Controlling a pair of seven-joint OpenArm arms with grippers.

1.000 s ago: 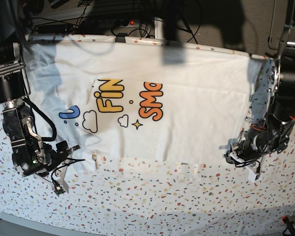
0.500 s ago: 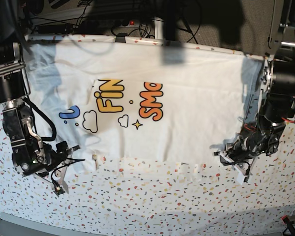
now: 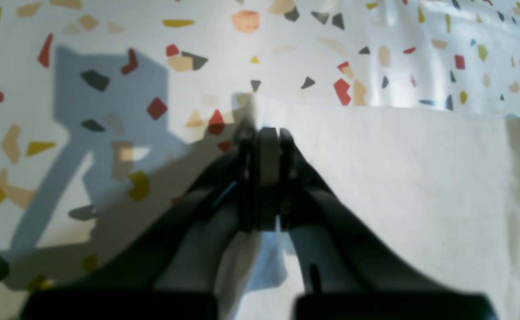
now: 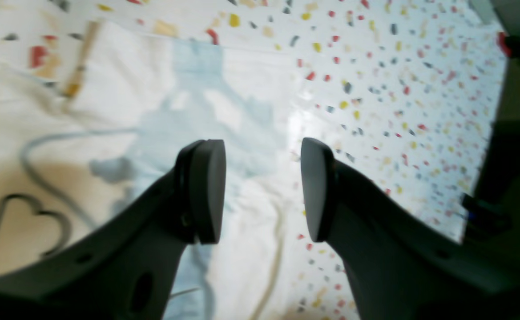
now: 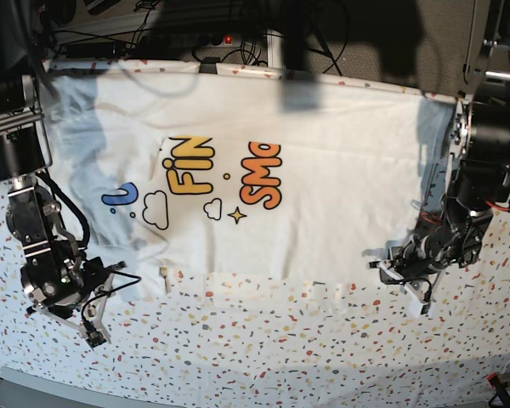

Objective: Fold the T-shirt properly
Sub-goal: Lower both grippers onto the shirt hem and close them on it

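White cotton fills the left wrist view: the left hand (image 3: 264, 146) is clenched on the T-shirt (image 3: 397, 186) at its corner, over the speckled worktop (image 3: 108, 44). In the right wrist view the right hand (image 4: 262, 191) hangs released above a rumpled part of the shirt. From the base view, the left hand (image 5: 405, 274) has shifted inward along the hem since a second ago and closed, while the right hand (image 5: 98, 308) has drawn slightly back; the shirt lies partly folded, its far side turned over part of the print.
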